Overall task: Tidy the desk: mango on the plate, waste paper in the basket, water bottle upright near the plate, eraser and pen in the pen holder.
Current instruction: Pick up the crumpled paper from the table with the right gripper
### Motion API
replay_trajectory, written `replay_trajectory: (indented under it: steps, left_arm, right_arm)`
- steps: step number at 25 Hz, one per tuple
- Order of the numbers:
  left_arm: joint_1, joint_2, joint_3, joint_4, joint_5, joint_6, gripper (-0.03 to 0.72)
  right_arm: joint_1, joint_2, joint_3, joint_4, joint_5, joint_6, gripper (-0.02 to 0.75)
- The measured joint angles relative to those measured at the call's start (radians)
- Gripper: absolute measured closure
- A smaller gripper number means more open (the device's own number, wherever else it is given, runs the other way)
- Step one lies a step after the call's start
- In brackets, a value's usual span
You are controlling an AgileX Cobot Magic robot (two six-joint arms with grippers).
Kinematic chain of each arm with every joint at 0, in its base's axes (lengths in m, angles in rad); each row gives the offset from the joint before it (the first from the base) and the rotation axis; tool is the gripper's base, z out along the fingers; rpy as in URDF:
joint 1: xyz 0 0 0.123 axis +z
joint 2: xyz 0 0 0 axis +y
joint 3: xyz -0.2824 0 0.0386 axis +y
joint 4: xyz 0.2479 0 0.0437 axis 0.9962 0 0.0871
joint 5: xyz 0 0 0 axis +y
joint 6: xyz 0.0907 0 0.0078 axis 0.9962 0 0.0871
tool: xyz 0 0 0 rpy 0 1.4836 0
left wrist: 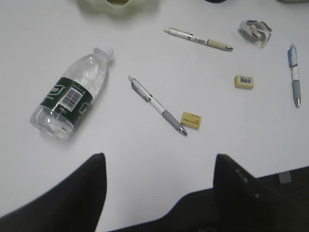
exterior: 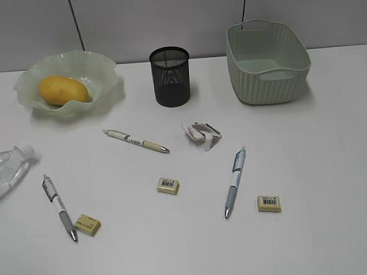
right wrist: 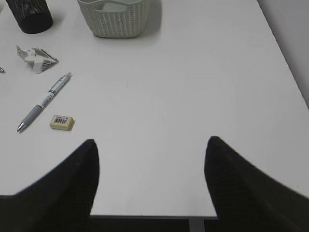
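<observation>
The left gripper [left wrist: 159, 166] hangs with its black fingers [left wrist: 87, 193] spread and empty; at eleven o'clock from it the clear plastic water bottle [left wrist: 70, 94] with white cap and dark label lies on its side, a grey-grip pen [left wrist: 157, 105] and a pale yellow eraser [left wrist: 191, 120] at twelve. The right gripper [right wrist: 149, 164] is likewise spread over bare white desk [right wrist: 193, 96], a blue-grey pen [right wrist: 44, 101] and second eraser [right wrist: 62, 122] at ten (nothing between). Farther out, crumpled printed waste paper [exterior: 203, 135] lies loose below the black mesh pen holder [exterior: 170, 76] and pale green woven-look basket [exterior: 268, 60]; the yellow-orange mango [exterior: 63, 89] sits in the ruffled green glass plate [exterior: 106, 70].
</observation>
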Motion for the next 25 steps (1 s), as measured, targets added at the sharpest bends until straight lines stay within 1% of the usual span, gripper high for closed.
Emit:
replay_trajectory:
  steps: [3, 6, 10, 13, 15, 17, 22, 23, 25]
  left_arm:
    - [0.0, -0.139, 0.078, -0.001, -0.065, 0.0, 0.162]
    - [0.0, -0.222, 0.123, 0.006, -0.108, 0.0, 0.162]
    - [0.0, -0.25, 0.149, 0.036, -0.114, 0.0, 0.162]
    - [0.0, -0.25, 0.153, 0.039, -0.152, 0.0, 0.162]
    - [0.0, -0.25, 0.166, 0.041, -0.19, 0.0, 0.162]
    - [0.0, -0.25, 0.183, 0.042, -0.229, 0.0, 0.164]
    - [0.0, -0.25, 0.21, 0.042, -0.292, 0.0, 0.164]
    - [0.0, -0.25, 0.211, 0.045, -0.297, -0.001, 0.164]
    - [0.0, -0.244, 0.213, 0.06, -0.303, -0.001, 0.164]
  right_arm:
    - [0.0, 0.0, 0.0, 0.0, 0.0, 0.0, 0.187]
    - [0.0, 0.0, 0.0, 0.005, 0.0, 0.0, 0.186]
    - [0.0, 0.005, 0.0, 0.012, 0.0, -0.001, 0.186]
    - [0.0, 0.079, -0.013, 0.011, -0.019, -0.003, 0.184]
    - [0.0, 0.17, -0.022, 0.005, -0.081, -0.003, 0.184]
    - [0.0, 0.271, -0.023, 0.0, -0.175, -0.003, 0.184]
    - [0.0, 0.566, -0.024, 0.016, -0.487, -0.003, 0.184]
    - [0.0, 0.627, -0.028, 0.026, -0.53, -0.003, 0.184]
    - [0.0, 0.74, -0.051, 0.045, -0.563, -0.003, 0.184]
